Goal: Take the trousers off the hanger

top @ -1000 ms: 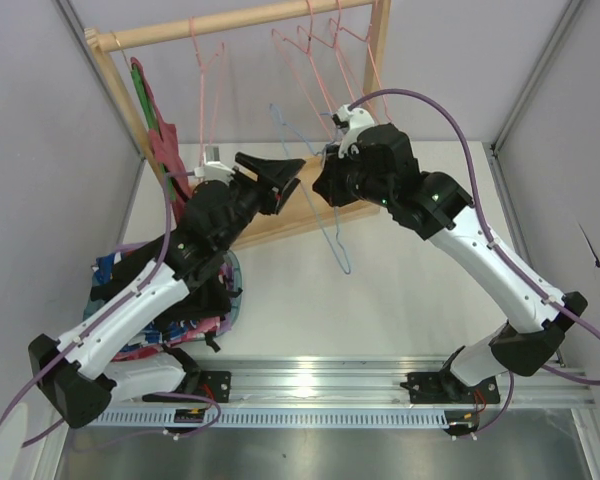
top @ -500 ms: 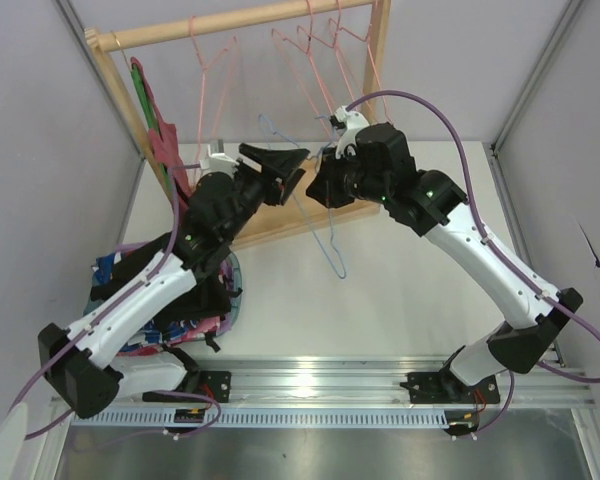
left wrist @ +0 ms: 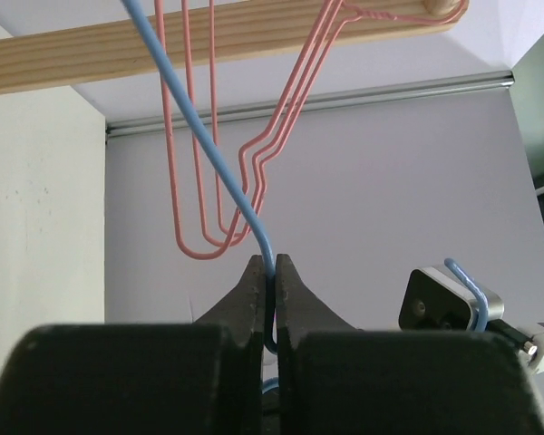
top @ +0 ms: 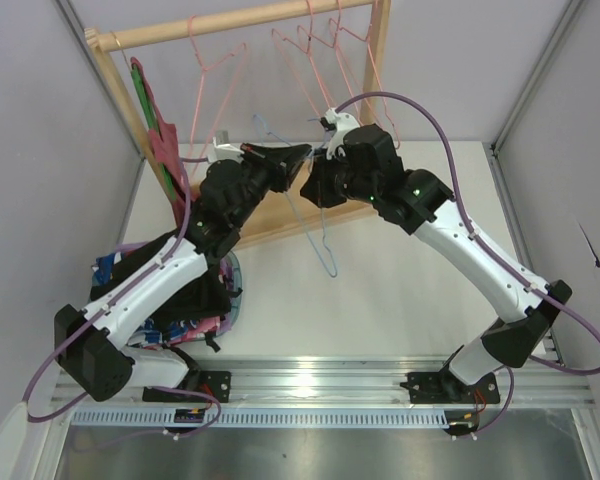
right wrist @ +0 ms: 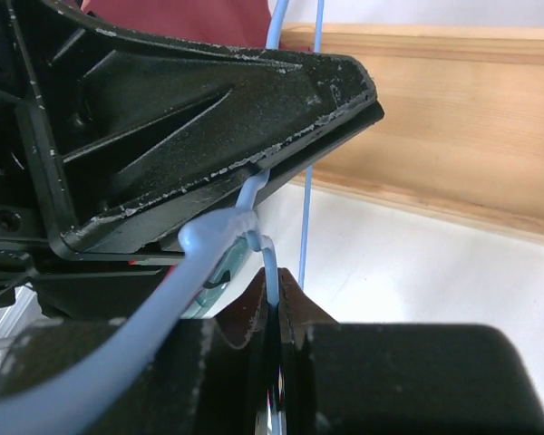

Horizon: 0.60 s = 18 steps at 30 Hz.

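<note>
The trousers (top: 212, 296) are lying on the cloth heap (top: 170, 325) beside the left arm's base, well apart from the hanger (left wrist: 192, 109). Farther out, the left gripper (left wrist: 269, 263), wide a second ago, is now pinching the hanger's wire. The right gripper (right wrist: 276, 279) is still clamping it just beside, slightly lower than before.

Glossy light-blue wire hanger (left wrist: 206, 136), matt wooden rail (left wrist: 72, 59)
</note>
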### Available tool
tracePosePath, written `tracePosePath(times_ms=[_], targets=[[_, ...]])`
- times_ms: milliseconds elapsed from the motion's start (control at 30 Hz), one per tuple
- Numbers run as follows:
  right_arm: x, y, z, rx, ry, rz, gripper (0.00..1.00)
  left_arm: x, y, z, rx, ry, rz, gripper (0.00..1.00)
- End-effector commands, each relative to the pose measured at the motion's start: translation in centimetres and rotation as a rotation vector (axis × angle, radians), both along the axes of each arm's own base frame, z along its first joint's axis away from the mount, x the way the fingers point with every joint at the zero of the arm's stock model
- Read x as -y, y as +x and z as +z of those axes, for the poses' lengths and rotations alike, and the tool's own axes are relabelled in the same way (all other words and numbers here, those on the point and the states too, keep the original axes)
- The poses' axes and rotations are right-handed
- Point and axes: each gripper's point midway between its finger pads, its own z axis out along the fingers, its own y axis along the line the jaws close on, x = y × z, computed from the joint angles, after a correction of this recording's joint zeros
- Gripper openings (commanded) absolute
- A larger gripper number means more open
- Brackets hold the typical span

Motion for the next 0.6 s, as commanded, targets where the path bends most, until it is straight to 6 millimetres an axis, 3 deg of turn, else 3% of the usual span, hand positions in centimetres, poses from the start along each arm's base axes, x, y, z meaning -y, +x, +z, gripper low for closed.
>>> tracePosePath(times_ms=[0, 67, 100, 167, 300, 567], targets=[[-0.1, -0.4, 1.2, 0.023, 0.011, 0.007, 0.00, -0.7, 0.3, 4.3, 0.065, -0.122, 0.011, 0.00], [0.1, -0.5, 1.3, 0.024, 0.013, 0.001, 0.09, -1.1, 0.8, 4.1, 0.060, -0.145, 0.011, 0.00], [0.1, -0.6, 1.3, 0.022, 0.015, 0.001, 0.19, -1.2, 1.1, 4.0, 0.048, -0.161, 0.012, 0.00], [0.4, -1.0, 1.3, 0.023, 0.020, 0.002, 0.23, -1.5, 1.4, 4.1, 0.047, -0.171, 0.016, 0.00], [0.7, -1.5, 0.8, 0.014, 0.041, -0.011, 0.38, -1.7, 1.8, 4.5, 0.041, -0.206, 0.025, 0.00], [1.6, -2.3, -1.2, -0.008, -0.006, -0.057, 0.38, -1.6, 2.4, 5.0, 0.031, -0.236, 0.033, 0.00]])
